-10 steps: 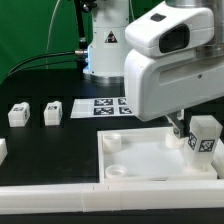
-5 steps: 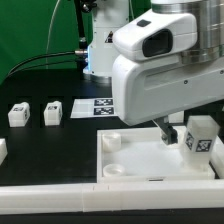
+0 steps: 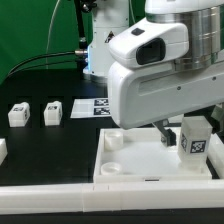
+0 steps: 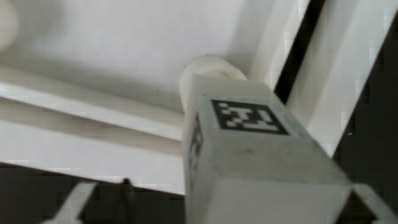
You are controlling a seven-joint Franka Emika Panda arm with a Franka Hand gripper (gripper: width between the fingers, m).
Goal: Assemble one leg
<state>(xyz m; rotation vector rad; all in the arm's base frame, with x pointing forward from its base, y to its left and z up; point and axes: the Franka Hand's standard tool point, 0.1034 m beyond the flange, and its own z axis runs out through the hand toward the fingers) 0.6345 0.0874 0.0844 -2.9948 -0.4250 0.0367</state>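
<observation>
My gripper is closing on a leg, a white block with a black-and-white tag. The leg is roughly upright over the right part of the large white panel. In the wrist view the leg fills the middle, and its far end points at a round corner socket of the panel. Whether the leg's end touches the panel is hidden. Two more legs lie on the black table at the exterior view's left.
The marker board lies behind the panel, partly hidden by the arm. Another round socket shows at the panel's far left corner. A long white strip runs along the near edge. A white part sits at the left edge.
The arm has swung toward the exterior view's left and turned a little. The leg has shifted slightly left and lower over the panel.
</observation>
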